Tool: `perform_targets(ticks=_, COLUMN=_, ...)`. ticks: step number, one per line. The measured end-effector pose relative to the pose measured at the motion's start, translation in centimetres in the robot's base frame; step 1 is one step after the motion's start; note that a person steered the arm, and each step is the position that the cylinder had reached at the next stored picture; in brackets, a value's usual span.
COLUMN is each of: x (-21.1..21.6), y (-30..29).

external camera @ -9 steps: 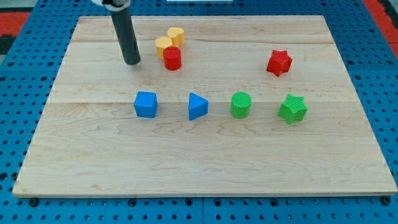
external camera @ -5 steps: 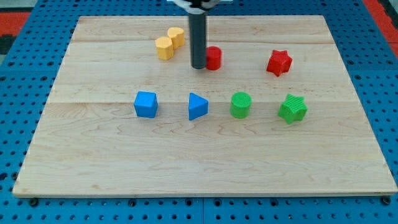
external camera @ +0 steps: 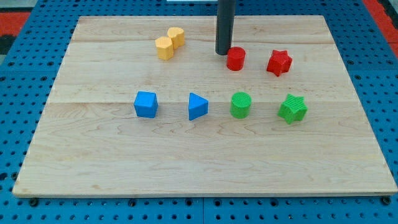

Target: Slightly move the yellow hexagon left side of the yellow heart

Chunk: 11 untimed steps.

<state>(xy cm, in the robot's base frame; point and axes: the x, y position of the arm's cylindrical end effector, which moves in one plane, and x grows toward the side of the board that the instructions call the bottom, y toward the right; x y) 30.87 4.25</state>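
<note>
Two yellow blocks touch near the board's top, left of centre. The lower-left one (external camera: 165, 48) looks like the yellow hexagon. The upper-right one (external camera: 176, 37) looks like the yellow heart. My tip (external camera: 223, 53) is well to the right of both, just up and left of a red cylinder (external camera: 236, 59) and about touching it. The rod rises out of the view's top.
A red star (external camera: 279, 62) lies right of the red cylinder. Across the middle, from left to right, lie a blue cube (external camera: 146, 104), a blue triangle (external camera: 198, 106), a green cylinder (external camera: 240, 105) and a green star (external camera: 293, 108). The wooden board (external camera: 93, 174) sits on a blue pegboard.
My tip swept from left of the yellow blocks to the right, pushing the red cylinder away from them towards the red star. The yellow blocks shifted only slightly.
</note>
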Motion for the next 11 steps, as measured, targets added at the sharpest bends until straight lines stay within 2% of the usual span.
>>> perform_targets(ticks=1, x=0.2, y=-1.3)
perform_targets(ticks=3, x=-7.3, y=-2.1)
perform_targets(ticks=4, x=-10.7, y=-11.7)
perform_targets(ticks=5, x=-9.0, y=-14.1)
perform_targets(ticks=6, x=-4.4, y=-9.5)
perform_targets(ticks=7, x=-3.3, y=-7.8)
perform_targets(ticks=8, x=-6.4, y=-6.9)
perform_targets(ticks=9, x=-7.6, y=-5.3)
perform_targets(ticks=10, x=-5.9, y=-6.4)
perform_targets(ticks=11, x=-2.3, y=-6.2)
